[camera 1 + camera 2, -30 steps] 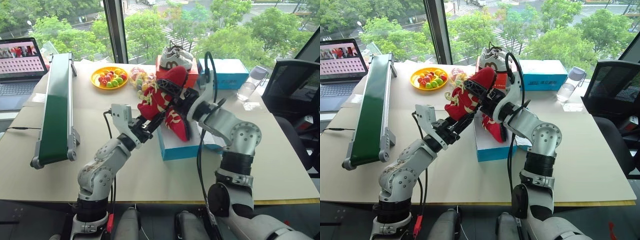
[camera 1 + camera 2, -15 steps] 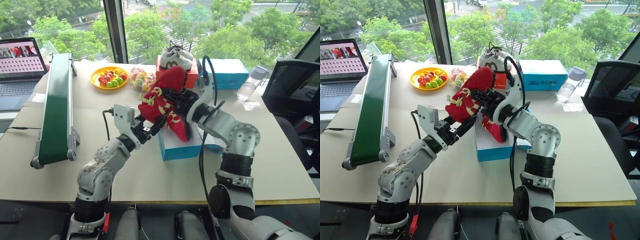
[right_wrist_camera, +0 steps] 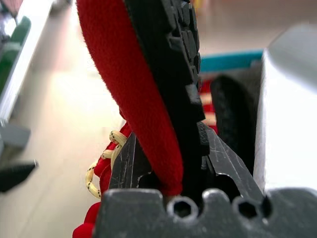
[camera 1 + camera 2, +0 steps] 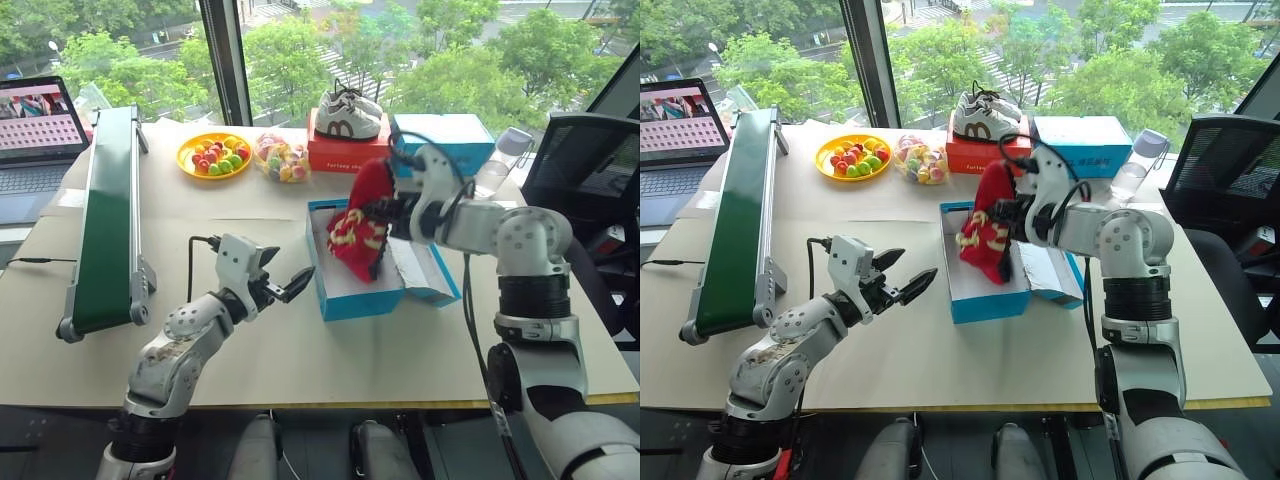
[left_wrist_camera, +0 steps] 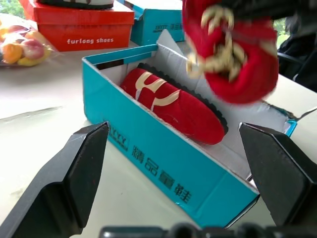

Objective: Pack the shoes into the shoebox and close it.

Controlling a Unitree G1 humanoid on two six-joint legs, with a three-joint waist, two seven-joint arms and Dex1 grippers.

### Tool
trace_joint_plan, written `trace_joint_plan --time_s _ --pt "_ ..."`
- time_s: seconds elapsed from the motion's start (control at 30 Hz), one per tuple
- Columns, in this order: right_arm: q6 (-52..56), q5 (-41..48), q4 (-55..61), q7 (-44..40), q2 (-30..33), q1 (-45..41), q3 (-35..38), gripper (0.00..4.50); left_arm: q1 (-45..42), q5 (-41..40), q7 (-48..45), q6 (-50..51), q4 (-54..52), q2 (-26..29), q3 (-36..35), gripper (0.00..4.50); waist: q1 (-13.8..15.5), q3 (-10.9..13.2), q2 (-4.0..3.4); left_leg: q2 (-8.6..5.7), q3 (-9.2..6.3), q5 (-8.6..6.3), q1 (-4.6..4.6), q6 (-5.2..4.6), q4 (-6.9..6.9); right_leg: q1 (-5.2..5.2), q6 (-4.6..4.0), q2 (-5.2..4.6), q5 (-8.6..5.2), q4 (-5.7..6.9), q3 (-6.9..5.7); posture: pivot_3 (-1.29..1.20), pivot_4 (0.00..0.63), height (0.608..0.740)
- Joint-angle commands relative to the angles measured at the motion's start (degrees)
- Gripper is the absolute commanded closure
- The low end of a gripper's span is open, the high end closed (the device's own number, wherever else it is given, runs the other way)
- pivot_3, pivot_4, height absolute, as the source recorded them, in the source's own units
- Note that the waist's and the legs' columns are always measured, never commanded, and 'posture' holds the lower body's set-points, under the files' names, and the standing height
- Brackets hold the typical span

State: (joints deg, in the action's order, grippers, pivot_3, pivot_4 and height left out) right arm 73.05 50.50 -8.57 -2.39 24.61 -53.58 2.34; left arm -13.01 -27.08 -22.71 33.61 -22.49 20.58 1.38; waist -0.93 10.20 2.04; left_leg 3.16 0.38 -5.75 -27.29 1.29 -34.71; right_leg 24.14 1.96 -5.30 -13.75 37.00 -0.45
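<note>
My right gripper [image 4: 386, 215] is shut on one red shoe [image 4: 358, 222], gripping it by its black sole [image 3: 173, 64]. That shoe is held toe-up over the open blue shoebox [image 4: 350, 303]. The other red shoe [image 5: 173, 103] lies flat inside the box against its white lining. The box's lid flap [image 4: 425, 272] lies open toward the right. My left gripper [image 4: 283, 271] is open and holds nothing. It hovers above the table just left of the box's front corner, and its two fingers [image 5: 74, 173] frame the box's long side.
A red box [image 4: 345, 152] with white sneakers and another blue box [image 4: 445, 140] stand behind the shoebox. A yellow fruit plate [image 4: 214, 156] and a candy bag [image 4: 282, 160] sit at the back. At the left are a green conveyor [image 4: 105, 220] and a laptop [image 4: 40, 125], and a water bottle [image 4: 497, 170] stands at the right.
My left gripper let go of the red shoe, opened and drew back down to the left. My right gripper closed on the shoe and carried it right and down over the box.
</note>
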Motion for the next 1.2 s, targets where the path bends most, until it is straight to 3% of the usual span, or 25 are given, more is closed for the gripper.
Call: trace_joint_plan --time_s 0.03,0.2,0.37,0.6,0.77,0.9,1.2 --pt "0.6 -4.3 -0.1 -6.9 2.2 -2.9 -4.7 3.73 0.1 0.8 0.1 -1.7 -0.7 -1.2 0.3 0.02 0.1 0.0 0.0 0.0 0.0 0.0 -0.01 0.0 -0.01 0.0 0.01 0.0 0.0 0.0 0.0 0.0 0.15 0.74" --pt "-4.0 -12.6 -4.3 -15.8 1.8 -3.2 -14.2 3.73 0.9 1.4 1.1 -1.4 -1.8 -2.8 0.9 0.02 0.1 0.0 0.0 -0.01 0.0 0.0 0.0 0.0 -0.06 -0.02 0.02 0.0 0.0 0.0 -0.01 0.0 0.15 0.74" --pt "-14.5 -24.9 -17.1 -27.1 -1.3 -5.8 -26.7 3.73 1.6 1.4 1.7 -0.6 -2.9 -3.7 1.2 0.02 0.1 0.0 0.0 -0.02 0.0 0.0 0.0 0.0 -0.06 -0.01 0.03 0.0 0.0 0.0 -0.01 0.0 0.15 0.74" --pt "-23.4 -35.5 -34.4 -35.8 -7.2 -10.7 -29.9 3.73 2.2 1.4 2.2 -0.2 -3.5 -4.2 1.5 0.02 -0.3 -0.1 0.08 0.01 -0.01 0.0 0.16 0.01 -0.12 -0.14 0.05 0.03 0.03 0.03 -0.02 0.0 0.15 0.74" --pt "-21.2 -35.8 -36.8 -37.2 -8.3 -13.8 -23.2 2.1 1.9 1.6 2.2 -0.1 -3.2 -4.5 1.7 0.0 -0.2 -0.1 0.07 0.03 -0.01 -0.1 0.38 0.16 -0.08 -0.21 0.06 0.04 0.04 0.03 0.0 0.0 0.15 0.74" --pt "-16.2 -35.1 -32.4 -38.0 -6.5 -15.6 -19.3 0.72 1.7 1.5 2.0 0.0 -3.2 -4.5 1.9 0.0 0.1 -0.1 0.04 0.02 -0.01 -0.03 0.22 0.08 -0.09 -0.07 -0.06 0.04 0.13 0.08 0.0 0.0 0.15 0.74" --pt "-1.0 -29.2 -10.5 -39.0 1.7 -15.5 -9.1 0.72 0.5 1.2 1.1 0.3 -2.4 -4.1 1.8 0.0 0.7 -0.1 -0.01 -0.03 0.0 -0.02 -0.03 0.0 -0.03 0.04 0.04 0.01 0.04 0.0 -0.01 0.0 0.15 0.74"
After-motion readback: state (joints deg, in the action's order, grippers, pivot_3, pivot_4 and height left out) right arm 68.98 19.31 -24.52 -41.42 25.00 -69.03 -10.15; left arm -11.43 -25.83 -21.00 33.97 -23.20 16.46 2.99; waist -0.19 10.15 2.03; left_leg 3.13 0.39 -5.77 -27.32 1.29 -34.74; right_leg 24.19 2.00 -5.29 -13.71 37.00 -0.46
